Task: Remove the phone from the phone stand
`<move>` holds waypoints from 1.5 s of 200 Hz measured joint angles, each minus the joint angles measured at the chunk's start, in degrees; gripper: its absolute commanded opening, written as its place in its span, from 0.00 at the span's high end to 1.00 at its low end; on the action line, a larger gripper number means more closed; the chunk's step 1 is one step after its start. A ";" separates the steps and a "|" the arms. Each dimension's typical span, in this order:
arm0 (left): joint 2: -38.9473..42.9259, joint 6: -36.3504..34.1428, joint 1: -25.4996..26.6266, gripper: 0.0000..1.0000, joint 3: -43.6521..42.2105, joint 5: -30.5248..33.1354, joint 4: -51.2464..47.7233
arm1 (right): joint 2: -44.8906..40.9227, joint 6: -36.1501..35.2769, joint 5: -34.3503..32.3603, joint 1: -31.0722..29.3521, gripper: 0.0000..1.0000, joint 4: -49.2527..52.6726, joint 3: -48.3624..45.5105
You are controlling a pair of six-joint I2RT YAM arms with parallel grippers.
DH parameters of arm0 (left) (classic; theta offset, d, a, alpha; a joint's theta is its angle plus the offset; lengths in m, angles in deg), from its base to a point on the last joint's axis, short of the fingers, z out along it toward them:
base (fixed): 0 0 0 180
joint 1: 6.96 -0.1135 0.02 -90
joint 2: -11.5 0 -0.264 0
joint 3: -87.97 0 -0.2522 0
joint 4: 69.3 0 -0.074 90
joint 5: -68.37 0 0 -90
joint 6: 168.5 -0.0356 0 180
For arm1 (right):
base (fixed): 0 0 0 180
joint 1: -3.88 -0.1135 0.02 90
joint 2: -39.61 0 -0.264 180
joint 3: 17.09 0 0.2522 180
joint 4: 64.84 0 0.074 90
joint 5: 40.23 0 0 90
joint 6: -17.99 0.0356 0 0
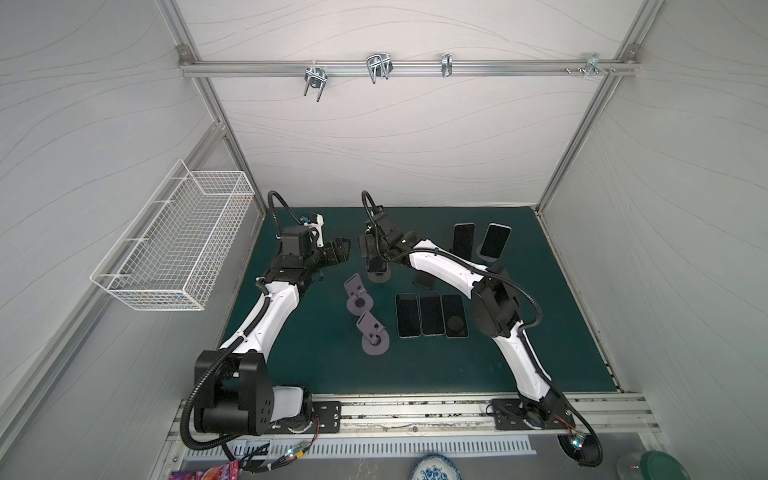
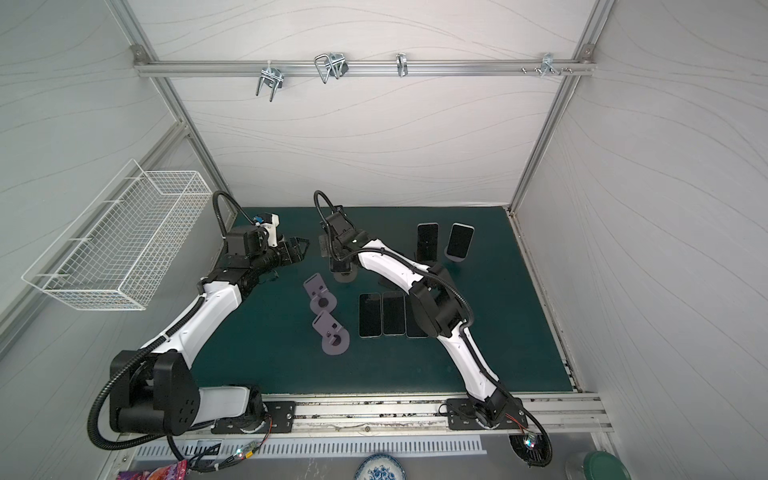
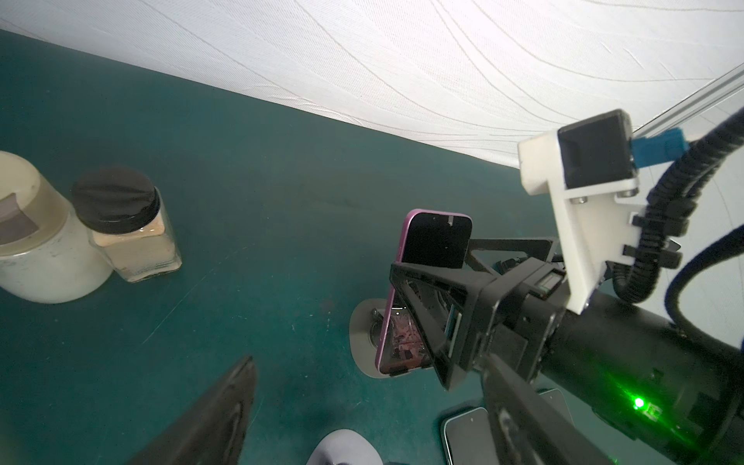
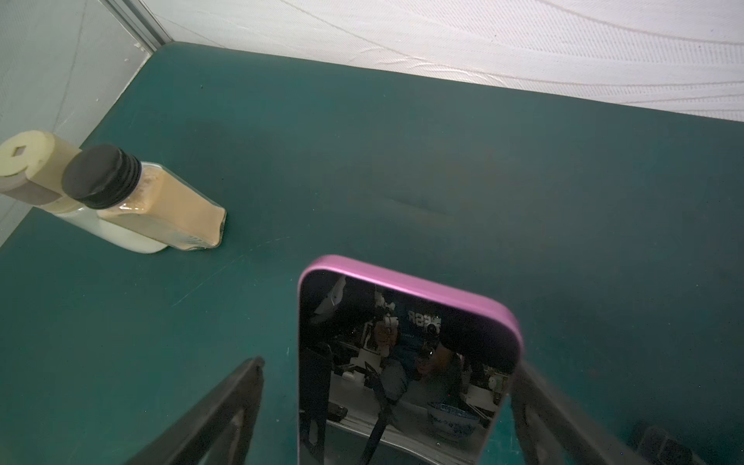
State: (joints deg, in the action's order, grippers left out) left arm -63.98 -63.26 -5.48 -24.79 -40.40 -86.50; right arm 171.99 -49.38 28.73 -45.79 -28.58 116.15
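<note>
Pink-rimmed phone (image 4: 406,362) stands between the parted right jaws

White wire basket (image 1: 174,245) on wall, black-capped jar (image 3: 129,233) beside cream-lidded tub (image 3: 36,241)

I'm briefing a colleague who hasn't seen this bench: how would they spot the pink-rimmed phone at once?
On the green mat, look beyond the row of three flat black phones. There a pink-rimmed black phone stands upright on a round-based grey stand. Unlike the two upright phones far right, it sits inside the open right gripper.
</note>
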 measured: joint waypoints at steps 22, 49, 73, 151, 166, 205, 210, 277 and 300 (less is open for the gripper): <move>-0.07 0.00 -0.13 0.12 0.00 0.09 0.11 | 0.70 -0.02 -0.85 -0.09 0.05 0.33 1.44; -0.15 0.02 -0.35 0.12 0.00 0.13 0.37 | 1.62 -0.07 -1.57 -0.20 0.04 0.61 2.64; -0.20 0.07 -0.35 0.12 0.00 0.11 0.39 | 2.51 -0.09 -2.60 -0.26 0.05 1.18 3.72; -0.24 0.44 -0.35 0.12 0.00 0.11 0.46 | 4.11 -0.15 -5.20 -0.46 0.05 2.89 6.27; -0.26 0.55 -0.35 0.12 0.00 0.09 0.50 | 4.61 -0.15 -5.62 -0.57 0.05 3.28 6.86; -0.70 1.11 -0.35 0.12 0.00 0.11 0.52 | 5.60 -0.13 -6.08 -0.68 0.05 3.45 7.13; -0.72 1.14 -0.35 0.12 0.00 0.09 0.52 | 5.70 -0.13 -6.14 -0.68 0.05 3.52 7.13; -0.76 1.55 -0.37 0.13 0.00 0.04 0.55 | 7.21 -0.11 -7.74 -0.68 0.06 4.74 9.73; -0.76 1.57 -0.37 0.13 0.00 -0.13 0.57 | 7.32 -0.04 -8.20 -0.68 0.07 5.14 10.01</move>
State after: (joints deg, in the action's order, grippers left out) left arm -64.75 -61.68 -5.85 -24.79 -40.53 -85.93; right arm 179.31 -49.42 20.54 -46.47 -23.44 126.16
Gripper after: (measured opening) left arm 0.874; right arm 0.933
